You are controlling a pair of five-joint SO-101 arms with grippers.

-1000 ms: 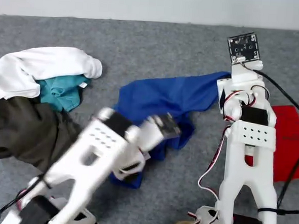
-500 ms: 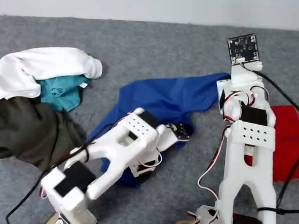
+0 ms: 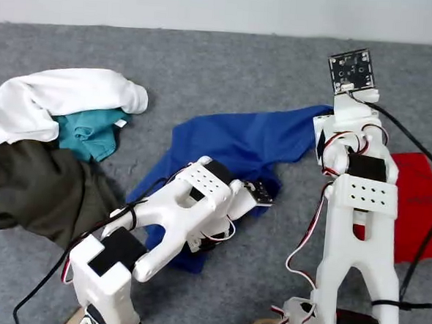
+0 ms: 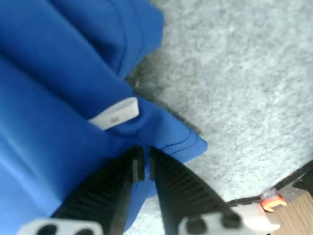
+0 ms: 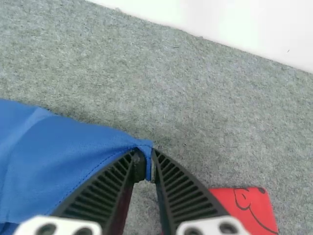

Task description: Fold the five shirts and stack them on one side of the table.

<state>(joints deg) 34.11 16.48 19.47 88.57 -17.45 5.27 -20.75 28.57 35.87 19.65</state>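
left wrist view: the left gripper (image 4: 142,160) pinches a fold of the blue shirt (image 4: 54,78); right wrist view: the right gripper (image 5: 145,165) clamps its corner.

Rumpled blue shirt (image 3: 239,141) at centre

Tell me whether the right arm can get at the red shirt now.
Probably not yet: the right gripper has its fingers shut on a corner of the blue shirt. The red shirt lies beside that arm, nothing piled on it.
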